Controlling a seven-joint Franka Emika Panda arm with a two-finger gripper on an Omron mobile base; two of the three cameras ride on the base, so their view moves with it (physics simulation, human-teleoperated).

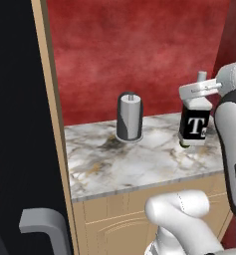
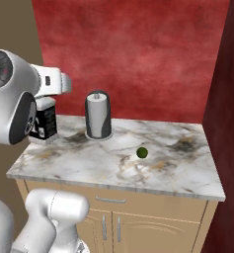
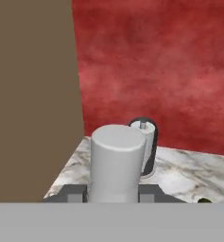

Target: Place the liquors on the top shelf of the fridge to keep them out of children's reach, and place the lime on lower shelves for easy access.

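Note:
My gripper (image 1: 196,103) is shut on the white cap of a liquor bottle (image 1: 193,127), a white square one with a black label marked "T". The bottle stands upright over the marble counter (image 1: 139,164), near the counter's left end in the right base view (image 2: 44,123); whether it touches the counter I cannot tell. In the hand view its cap (image 3: 116,160) sits between my fingertips (image 3: 72,193). The lime (image 2: 142,152) lies on the counter to the right, apart from the bottle. The fridge's dark door (image 1: 15,124) with its grey handle (image 1: 40,221) fills the left. Its shelves are out of view.
A grey paper-towel roll (image 1: 129,117) on its holder stands at the back of the counter, between bottle and fridge side. A tan wooden panel (image 1: 47,99) edges the counter next to the fridge. A red wall (image 2: 138,54) closes the back.

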